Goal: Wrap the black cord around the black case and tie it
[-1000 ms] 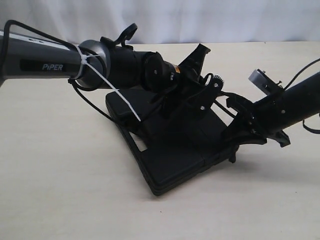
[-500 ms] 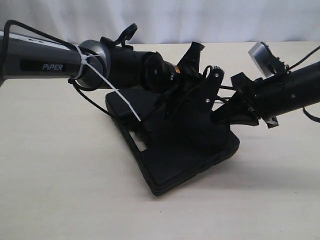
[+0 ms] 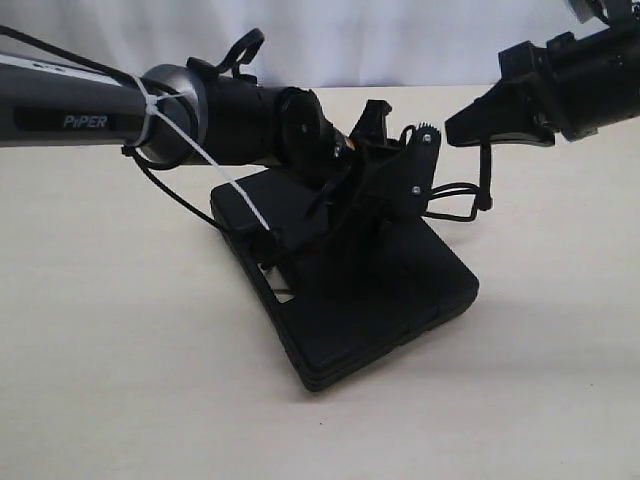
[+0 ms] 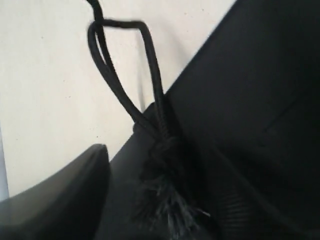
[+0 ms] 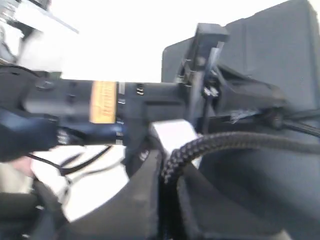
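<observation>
Claws two — left claw [image 3: 403, 125] spread, right claw [image 3: 456, 128] pinching black cord [image 5: 240, 140]; one cord, one black case [image 3: 380, 310].

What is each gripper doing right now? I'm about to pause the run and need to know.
Left gripper: open, gripping nothing.
Right gripper: closed on the black cord.

Pale beige tabletop [image 3: 120, 380] under soft even light; white draped backdrop [image 3: 400, 40] behind
</observation>
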`<state>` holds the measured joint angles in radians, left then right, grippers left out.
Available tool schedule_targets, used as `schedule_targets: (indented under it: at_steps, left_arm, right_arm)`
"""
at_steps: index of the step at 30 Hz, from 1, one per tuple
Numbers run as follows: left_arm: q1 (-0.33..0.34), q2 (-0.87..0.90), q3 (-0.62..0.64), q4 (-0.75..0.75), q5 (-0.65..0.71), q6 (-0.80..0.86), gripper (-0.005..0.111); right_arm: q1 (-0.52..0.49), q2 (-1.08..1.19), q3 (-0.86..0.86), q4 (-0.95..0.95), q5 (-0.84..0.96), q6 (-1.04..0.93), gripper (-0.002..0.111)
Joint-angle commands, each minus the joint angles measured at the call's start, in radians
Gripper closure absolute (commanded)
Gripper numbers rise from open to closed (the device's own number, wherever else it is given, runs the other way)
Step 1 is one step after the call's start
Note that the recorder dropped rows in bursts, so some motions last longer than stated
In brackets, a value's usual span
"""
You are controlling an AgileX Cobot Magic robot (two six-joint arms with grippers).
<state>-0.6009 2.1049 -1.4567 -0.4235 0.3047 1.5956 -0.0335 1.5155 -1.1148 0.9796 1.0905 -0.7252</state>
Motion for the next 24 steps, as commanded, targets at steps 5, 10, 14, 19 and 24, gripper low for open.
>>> schedule_targets:
  at_steps: [5,10,14,19,24]
  left_arm:
    - [0.061,-0.16,0.0,0.194,0.087,-0.6,0.045]
    - [0.154,-0.228,0.0,0.373,0.283,-1.132,0.045]
    - [0.253,-0.215,0.0,0.384,0.518,-1.443,0.045]
    - [0.306,-0.151,0.0,0.32,0.746,-1.558,0.045]
    - [0.306,-0.065,0.0,0.191,0.783,-1.551,0.045]
  right_arm:
    - [-0.002,-0.008,-0.092,-0.299,-0.154,0.106,0.104]
    - [-0.002,-0.008,-0.118,-0.542,-0.327,0.233,0.104]
    - [-0.002,-0.008,-0.118,-0.694,-0.416,0.338,0.104]
    - [-0.002,-0.006,-0.118,-0.719,-0.433,0.356,0.104]
    - [-0.002,-0.006,-0.118,-0.716,-0.408,0.356,0.104]
